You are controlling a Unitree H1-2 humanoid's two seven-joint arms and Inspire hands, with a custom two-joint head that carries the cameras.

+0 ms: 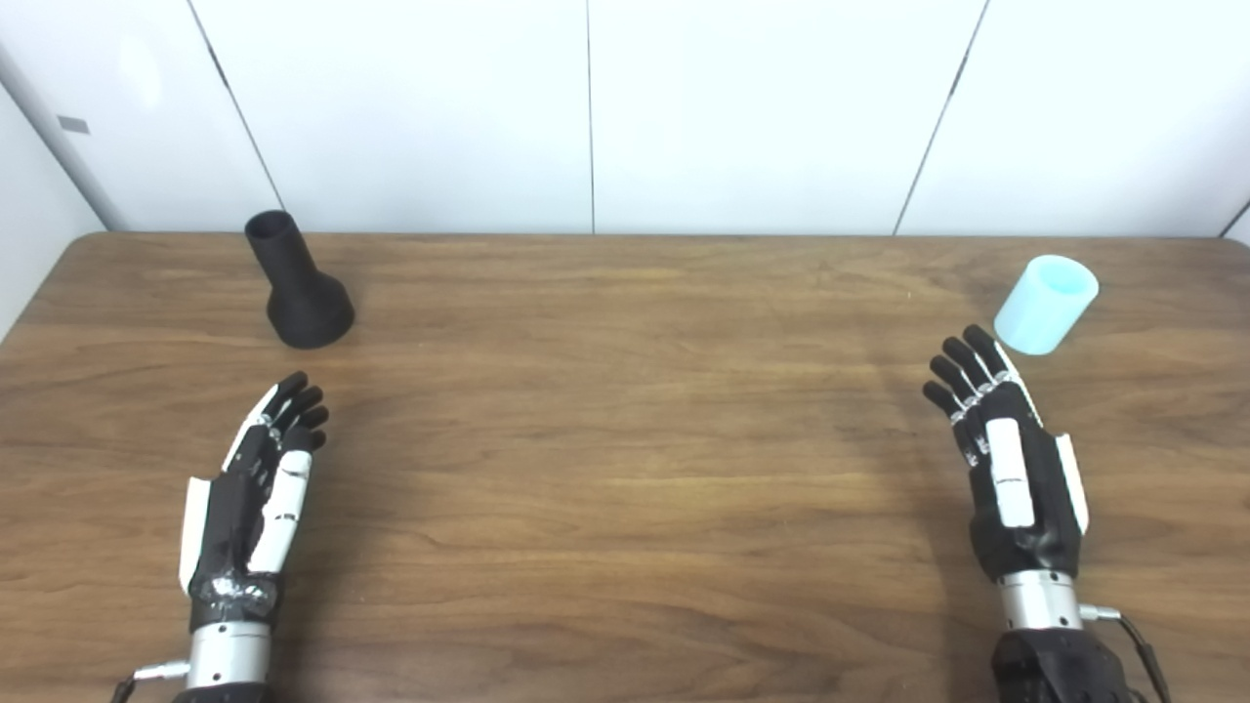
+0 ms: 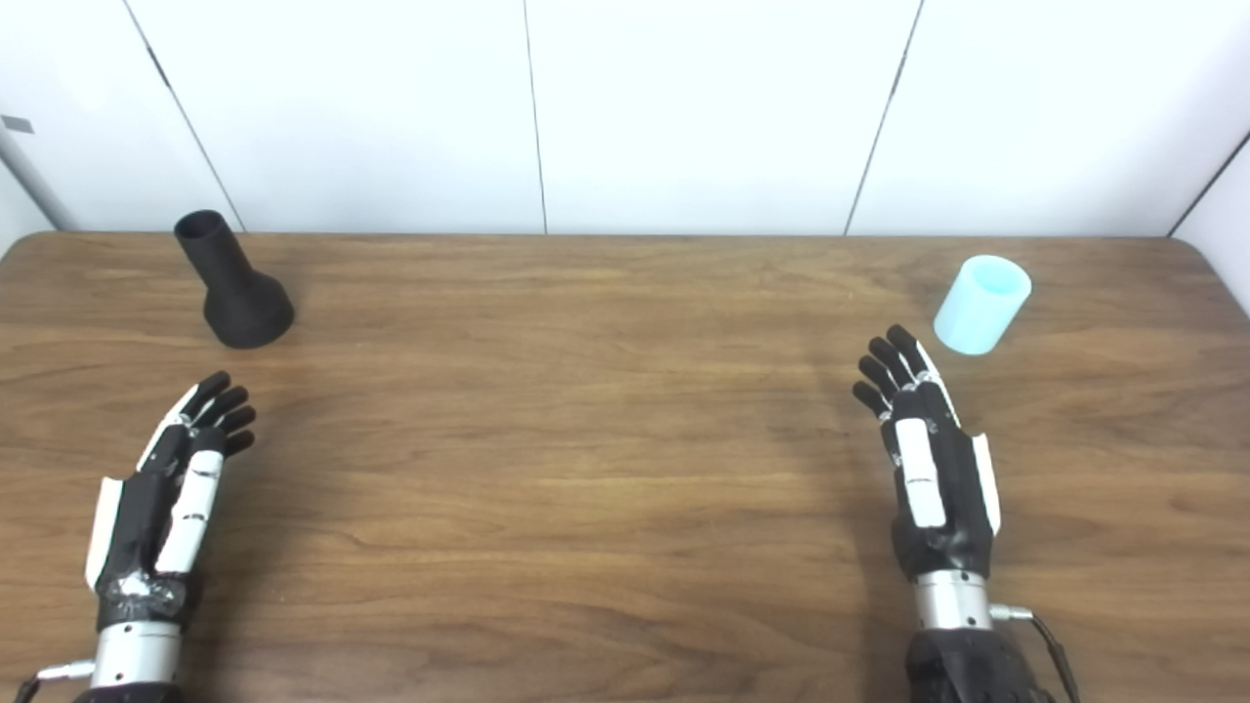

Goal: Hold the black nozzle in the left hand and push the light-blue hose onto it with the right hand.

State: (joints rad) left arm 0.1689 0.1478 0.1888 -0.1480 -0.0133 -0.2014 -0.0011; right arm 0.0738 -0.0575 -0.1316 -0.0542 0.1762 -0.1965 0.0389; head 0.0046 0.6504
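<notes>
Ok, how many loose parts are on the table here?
2. The black nozzle stands at the far left, beyond the left hand. The light-blue hose piece stands at the far right, just past the right hand's fingers. Nothing looks hidden.

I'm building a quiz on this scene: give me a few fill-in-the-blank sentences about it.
1. The nozzle standing far left on the table is coloured ____.
2. The light-blue hose lies ahead of the ____ hand.
3. The left hand holds ____, its fingers apart.

Missing words: black; right; nothing
</notes>
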